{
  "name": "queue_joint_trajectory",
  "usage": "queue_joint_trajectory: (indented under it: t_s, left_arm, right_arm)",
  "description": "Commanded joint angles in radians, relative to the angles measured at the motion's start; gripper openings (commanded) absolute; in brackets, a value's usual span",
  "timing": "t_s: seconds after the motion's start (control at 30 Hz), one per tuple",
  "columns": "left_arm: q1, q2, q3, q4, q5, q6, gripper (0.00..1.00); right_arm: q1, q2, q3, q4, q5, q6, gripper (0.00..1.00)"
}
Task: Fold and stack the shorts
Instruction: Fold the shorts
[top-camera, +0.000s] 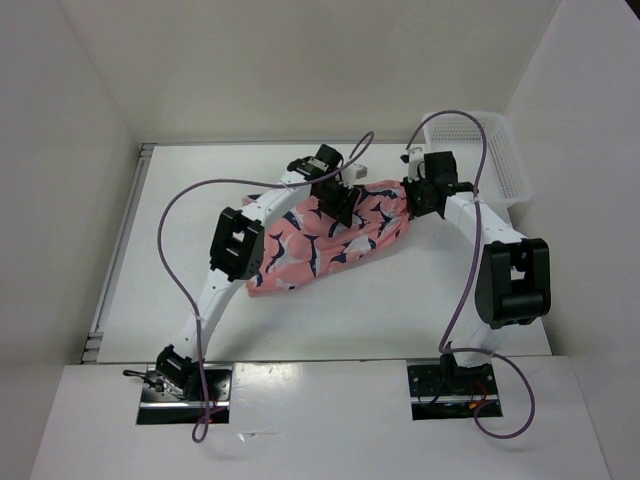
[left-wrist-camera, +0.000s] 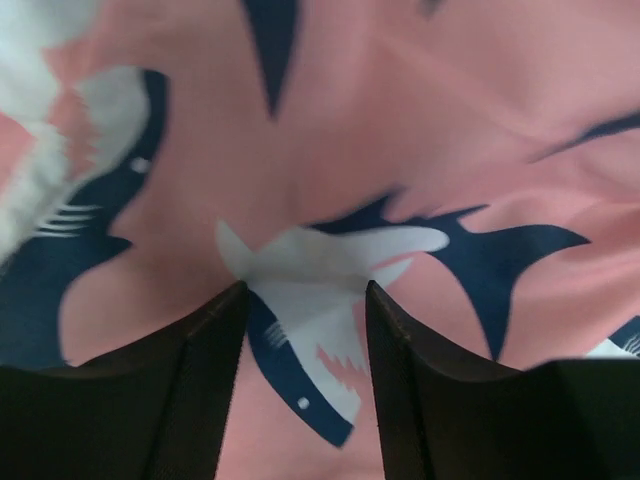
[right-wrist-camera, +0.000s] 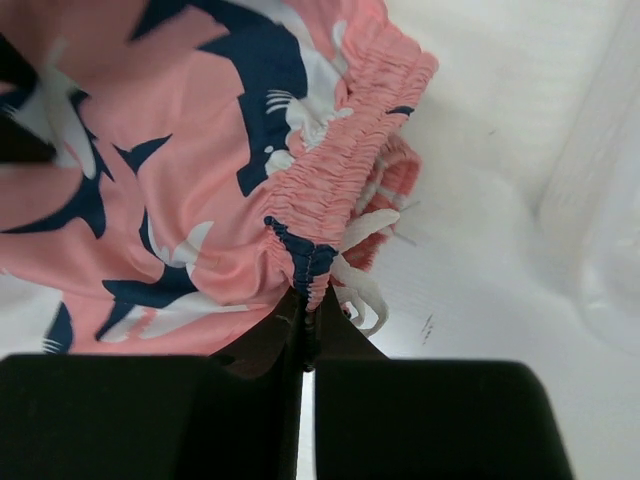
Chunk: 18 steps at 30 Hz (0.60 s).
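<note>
The white counter is spreading out under me, walled on three sides. The shorts are lying across its middle as one long, rumpled band, running from a low end toward 8 o'clock up to a high end toward 2 o'clock. The white perforated basket is sitting in the far corner at 1 o'clock, near that high end but apart from it.

My left arm is reaching from its base at 7 o'clock up toward 12, crossing over the lower part of the cloth. My right arm is bending from 5 o'clock up and in toward 2.

My left jaws are released at the upper middle of the shorts. The two dark fingers are standing apart, with a white-and-navy print showing in the gap. I cannot tell whether the tips are touching the fabric.

My right jaws are clenching the shorts at the 2 o'clock end, pinching the gathered elastic waistband with only a thin slit between the fingers. A white drawstring is curling out just beside the pinch, at about 3 o'clock from it.
</note>
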Motion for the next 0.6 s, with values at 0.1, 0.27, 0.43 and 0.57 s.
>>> queue_joint_trajectory:
  t_s: [0.1,0.27,0.43,0.57]
  left_arm:
    - [-0.005,-0.039,0.075,-0.015,0.009,0.022,0.63]
    - [0.069,-0.238,0.046,-0.033,-0.038,0.022,0.71]
    - [0.193,-0.433,-0.331,-0.054,-0.123,0.022,0.72]
    - [0.287,-0.485,-0.599,-0.026,-0.143,0.022,0.72]
  right_arm:
    - [-0.008,-0.061,0.120,0.001,0.000,-0.068,0.00]
    - [-0.008,-0.061,0.106,-0.009,0.000,-0.088,0.00]
    - [-0.008,-0.072,0.083,-0.009,-0.009,-0.100,0.00]
    - [-0.008,-0.061,0.124,-0.030,-0.009,-0.143,0.00]
